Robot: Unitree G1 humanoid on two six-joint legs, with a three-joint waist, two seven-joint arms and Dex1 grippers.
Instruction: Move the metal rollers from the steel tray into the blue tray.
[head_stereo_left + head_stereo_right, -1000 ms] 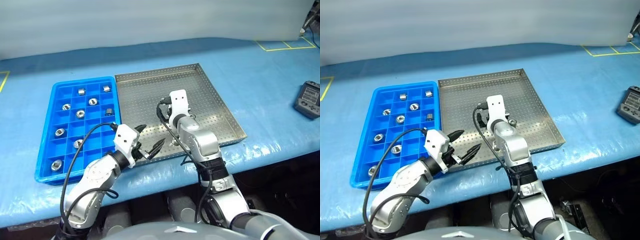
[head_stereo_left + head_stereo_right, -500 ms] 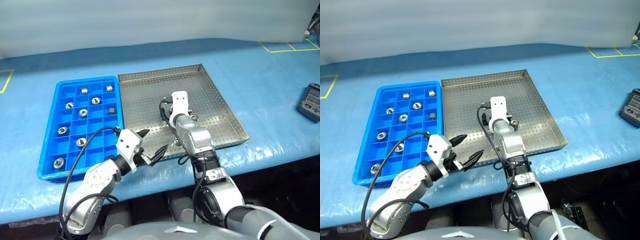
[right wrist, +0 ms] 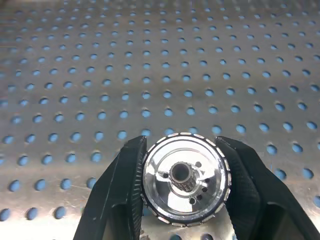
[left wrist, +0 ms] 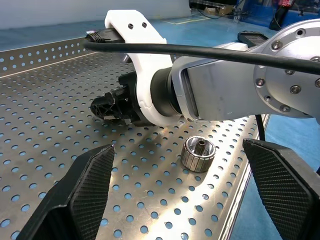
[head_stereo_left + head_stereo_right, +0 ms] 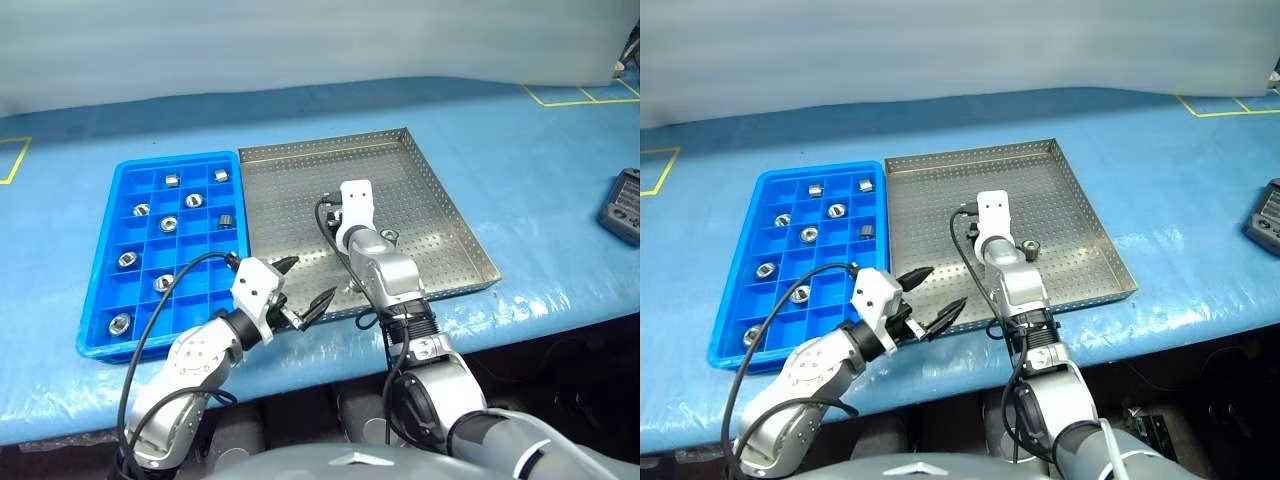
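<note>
My right gripper [image 3: 182,146] is shut on a metal roller [image 3: 184,182], a shiny ringed cylinder with a central hole, just above the perforated floor of the steel tray [image 5: 300,190]. Another roller [image 5: 389,237] lies to the right of that wrist. A third roller [image 4: 198,154] stands near the tray's front rim. The left gripper [image 5: 310,280] is open and holds nothing, at the front rim facing this roller. Several rollers [image 5: 166,222] sit in compartments of the blue tray [image 5: 92,318], to the left of the steel tray.
Both trays rest on a blue-covered table [image 5: 520,160]. A dark handheld device [image 5: 624,206] lies at the far right. Yellow tape marks [image 5: 575,95] show at the table's far corners. A black cable [image 5: 180,275] loops from the left arm over the blue tray's front corner.
The whole picture has shifted slightly, so the camera moved. The right arm has moved down a little, and its gripper has closed on the roller.
</note>
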